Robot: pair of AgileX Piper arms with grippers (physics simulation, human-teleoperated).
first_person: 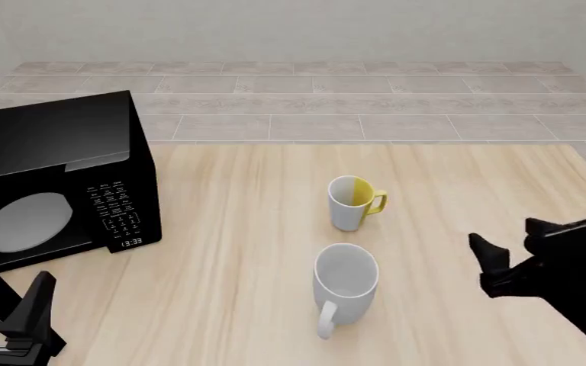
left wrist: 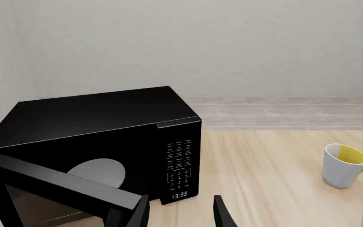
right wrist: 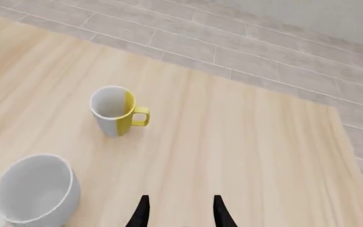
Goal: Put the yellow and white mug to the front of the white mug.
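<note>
Both mugs frontally; microwave absent from right wrist.

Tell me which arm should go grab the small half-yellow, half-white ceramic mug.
Right. The right gripper is open beside the mugs, with bare table between it and the yellow and white mug. The left gripper sits far off, by the black microwave.

Wooden table with microwave, yellow and white mug, white mug
</note>
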